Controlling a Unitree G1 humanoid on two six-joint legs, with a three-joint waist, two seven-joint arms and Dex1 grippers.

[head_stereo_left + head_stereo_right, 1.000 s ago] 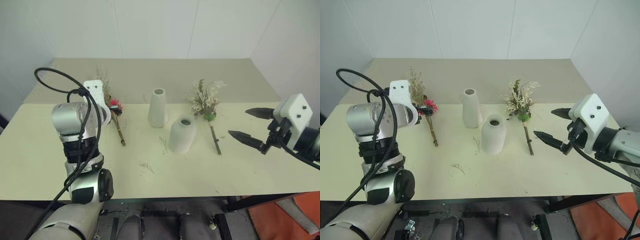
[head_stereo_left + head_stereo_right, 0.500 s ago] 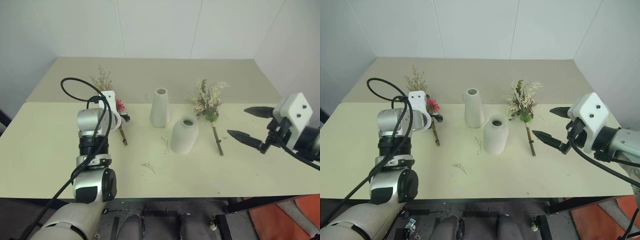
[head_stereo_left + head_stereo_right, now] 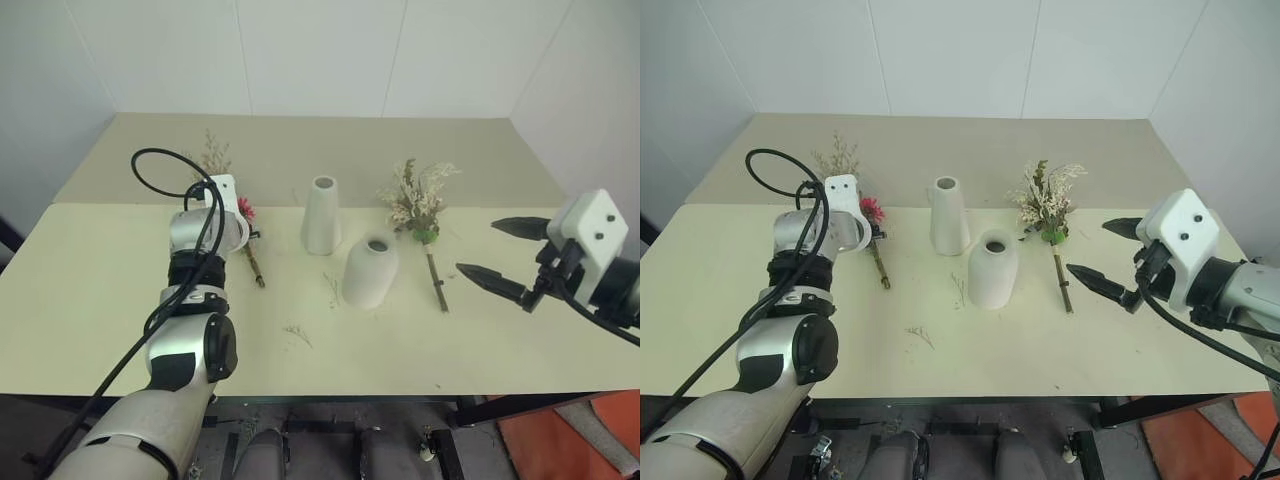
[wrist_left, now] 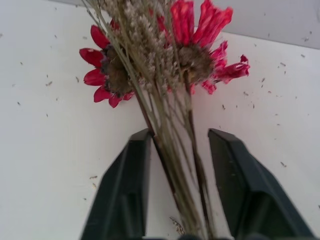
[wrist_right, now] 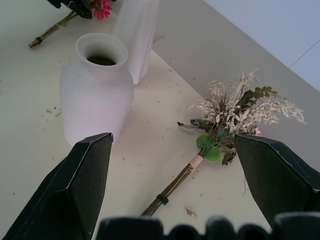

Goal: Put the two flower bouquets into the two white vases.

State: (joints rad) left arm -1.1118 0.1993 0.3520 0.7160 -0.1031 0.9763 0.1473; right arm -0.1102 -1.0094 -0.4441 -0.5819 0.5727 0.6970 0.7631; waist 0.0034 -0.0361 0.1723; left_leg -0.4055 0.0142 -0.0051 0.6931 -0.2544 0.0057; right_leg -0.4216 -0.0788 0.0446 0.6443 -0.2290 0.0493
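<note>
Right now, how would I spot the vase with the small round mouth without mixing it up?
Start at the pale table and find the two white vases at its middle. The rounded vase stands nearer the robot, right of the tall cone vase. It is shorter and wider, bell-shaped.

Red daisy bouquet [image 4: 165,75]: tops of the blooms and grass cut off at 12 o'clock of the left wrist view; stems ran out at 6 o'clock between the left gripper [image 4: 177,165] fingers, contact with the pads not discernible. In the head views the white wrist housing hid its lower blooms.

Tall cone vase [image 5: 137,30]: mouth cut off at 12 o'clock of the right wrist view.

Right gripper [image 5: 175,145]: finger bases cropped at 6 o'clock.
</note>
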